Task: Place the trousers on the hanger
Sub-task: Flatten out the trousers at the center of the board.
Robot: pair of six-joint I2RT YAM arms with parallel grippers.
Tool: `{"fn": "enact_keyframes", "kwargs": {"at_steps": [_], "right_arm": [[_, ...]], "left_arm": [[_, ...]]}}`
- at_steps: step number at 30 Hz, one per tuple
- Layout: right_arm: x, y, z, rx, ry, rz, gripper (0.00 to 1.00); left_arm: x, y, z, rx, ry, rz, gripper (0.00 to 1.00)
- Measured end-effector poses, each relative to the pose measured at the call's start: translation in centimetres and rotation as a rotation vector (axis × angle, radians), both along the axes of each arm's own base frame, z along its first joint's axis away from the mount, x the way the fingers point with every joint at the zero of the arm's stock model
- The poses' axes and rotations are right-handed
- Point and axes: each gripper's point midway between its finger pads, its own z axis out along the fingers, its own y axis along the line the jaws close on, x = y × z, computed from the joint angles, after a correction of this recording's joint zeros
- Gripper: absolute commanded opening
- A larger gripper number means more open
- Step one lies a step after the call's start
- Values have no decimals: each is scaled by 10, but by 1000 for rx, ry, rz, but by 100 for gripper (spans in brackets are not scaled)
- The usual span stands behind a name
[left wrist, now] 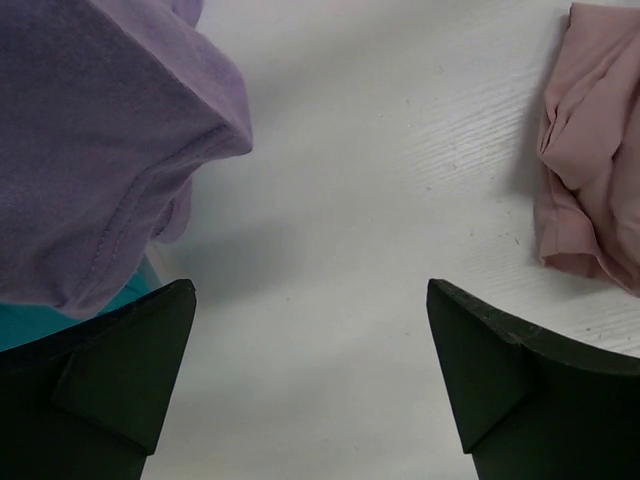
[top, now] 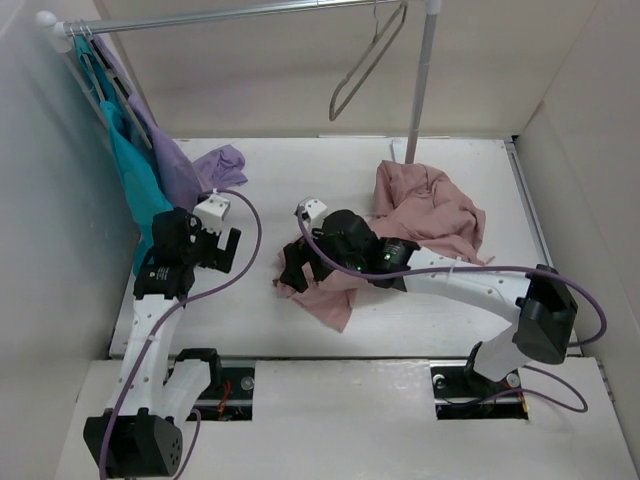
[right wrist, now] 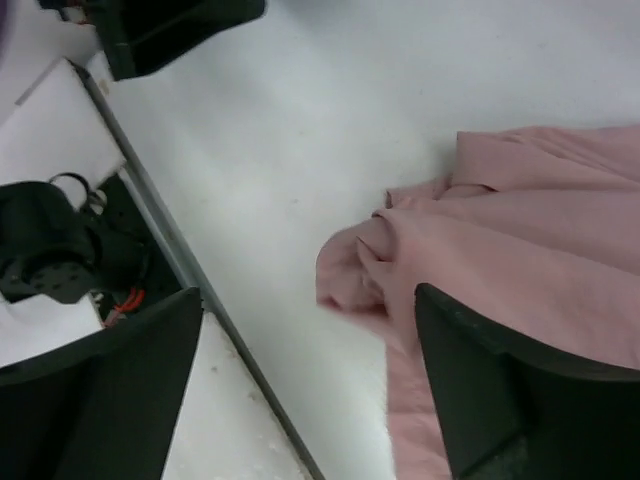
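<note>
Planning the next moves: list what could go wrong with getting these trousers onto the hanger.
1. The trousers lie in a crumpled heap; the open right tool at their edge may pinch only one fold.
2. The hanger hangs loose from the rail and may swing when cloth is pushed at it.
3. The open left tool sits close to the lilac garment and could snag it.

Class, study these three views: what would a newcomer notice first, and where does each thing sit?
The crumpled dusty-pink trousers sprawl mid-table, with the right gripper open over their near-left edge. Behind them an empty hanger dangles from the rail, while a lilac garment and a teal garment hang at the far left.
</note>
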Motion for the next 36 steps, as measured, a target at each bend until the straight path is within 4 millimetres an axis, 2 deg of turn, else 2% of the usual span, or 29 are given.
{"fn": "enact_keyframes", "kwargs": {"at_steps": [1,3,4,6,8,10,11,12,13,15,16,18,20,22,23,26,27,28,30,31,32,33,34,36], "right_arm": [[3,-1,-3,-12,1,1,100],[6,-12,-15,-58,16,-14,100],[8,-21,-20,-80,18,-43,100],[11,-53,-29,-112,32,-134,100],[15,-100,-26,-108,76,-268,100],[38,-159,-8,-38,97,-485,100],[52,-193,4,12,101,-626,100],[66,-237,14,65,100,-797,100],[72,-271,21,107,97,-929,100],[70,-331,24,157,101,-1159,100],[65,-353,21,169,114,-1241,100],[54,-381,12,184,151,-1354,100],[49,-397,-5,177,212,-1420,100],[47,-401,-29,148,302,-1445,100],[47,-402,-45,123,355,-1453,100],[46,-399,-87,64,508,-1450,100],[45,-396,-99,54,550,-1443,100],[43,-393,-108,48,587,-1433,100],[45,-386,-118,58,635,-1410,84],[48,-384,-119,70,642,-1399,70],[52,-382,-120,81,642,-1392,52],[57,-382,-122,92,640,-1389,9],[61,-383,-125,96,640,-1386,0],[67,-387,-132,85,646,-1396,0]], "left_arm": [[-1,-1,-1,-1,4,-9,100],[-2,-4,-5,2,24,-32,100],[-4,-6,-9,5,42,-53,100],[-9,-12,-21,20,97,-102,100],[-15,-26,-34,44,164,-176,100],[-22,-48,-46,67,221,-276,100],[-26,-60,-51,85,243,-324,100],[-29,-72,-55,102,259,-373,100],[-33,-84,-58,116,269,-420,100],[-40,-106,-65,155,288,-504,100],[-42,-118,-68,174,293,-545,100],[-45,-139,-77,214,306,-614,100],[-47,-155,-91,250,323,-660,100],[-48,-163,-105,282,353,-682,92],[-47,-165,-113,294,368,-685,73],[-47,-166,-131,316,419,-674,38],[-47,-166,-136,321,433,-672,21],[-47,-166,-138,319,443,-668,0],[-46,-167,-138,320,444,-664,0],[-44,-168,-137,318,437,-663,0],[-42,-168,-135,318,429,-656,0],[-39,-167,-134,318,417,-645,0],[-36,-165,-132,319,409,-632,0],[-25,-154,-122,318,376,-577,0]]}}
